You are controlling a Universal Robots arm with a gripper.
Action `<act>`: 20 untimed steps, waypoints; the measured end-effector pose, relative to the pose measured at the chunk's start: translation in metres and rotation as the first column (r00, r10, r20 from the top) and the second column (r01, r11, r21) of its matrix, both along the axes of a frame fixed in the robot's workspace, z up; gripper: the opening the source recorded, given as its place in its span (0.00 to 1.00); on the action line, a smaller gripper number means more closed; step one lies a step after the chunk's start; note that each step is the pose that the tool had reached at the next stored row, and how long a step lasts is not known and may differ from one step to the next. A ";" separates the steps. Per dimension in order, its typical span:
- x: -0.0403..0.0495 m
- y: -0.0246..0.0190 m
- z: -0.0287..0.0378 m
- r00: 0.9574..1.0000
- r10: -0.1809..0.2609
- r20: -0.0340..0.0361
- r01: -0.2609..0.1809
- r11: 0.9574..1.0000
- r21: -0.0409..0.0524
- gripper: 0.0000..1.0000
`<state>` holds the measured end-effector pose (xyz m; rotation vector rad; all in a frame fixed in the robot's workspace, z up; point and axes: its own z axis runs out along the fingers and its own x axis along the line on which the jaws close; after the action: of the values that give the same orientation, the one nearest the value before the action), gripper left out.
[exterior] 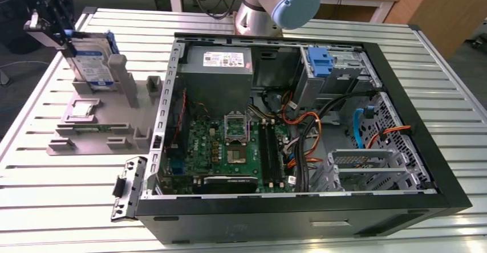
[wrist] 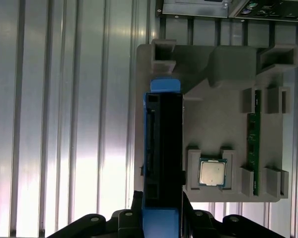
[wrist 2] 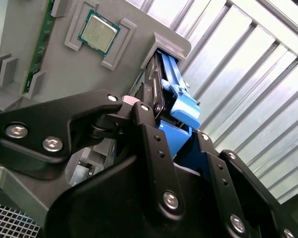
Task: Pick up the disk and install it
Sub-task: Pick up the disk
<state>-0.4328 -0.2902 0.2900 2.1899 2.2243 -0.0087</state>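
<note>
A: Here's the gripper [exterior: 67, 41], over by the far corner of the slatted metal table [exterior: 45, 196] on the exterior view's left. What's it got?

B: The disk [exterior: 91, 66]! It's standing on edge, label facing out, along the far edge of the grey fixture [exterior: 102, 136], and the black fingers are at its top end.

A: Open or closed?

B: Closed. In the second wrist view the gripper [wrist 2: 176, 135] has 1 finger on each side of the disk [wrist 2: 175, 106], snug against the blue carrier rail. The first wrist view backs that up: gripper [wrist: 161, 218], disk [wrist: 164, 148] edge-on, no gap showing on either side.

A: Is it lifted clear of the fixture [wrist: 213, 124]?

B: No. Its lower end sits right at the fixture's slot posts.

A: What else is on that fixture?

B: 1 processor chip [wrist: 211, 172] in the middle pocket, and 1 green memory stick [wrist: 253, 144] along the opposite edge from the disk.

A: And the computer case [exterior: 304, 219]?

B: Just beside the fixture, on the exterior view's right, side panel off, motherboard [exterior: 228, 145] exposed.
</note>
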 end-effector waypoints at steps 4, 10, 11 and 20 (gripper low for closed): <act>-0.0001 0.0000 0.0031 1.000 0.000 0.002 0.000 1.000 0.000 0.37; -0.0003 0.0000 0.0100 1.000 0.000 0.006 0.000 1.000 0.000 0.37; -0.0003 0.0000 0.0110 1.000 0.000 0.007 0.000 1.000 0.000 0.37; -0.0011 0.0000 0.0224 1.000 0.000 0.012 0.000 1.000 0.000 0.37</act>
<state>-0.4339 -0.2902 0.3125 2.1838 2.2179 0.0048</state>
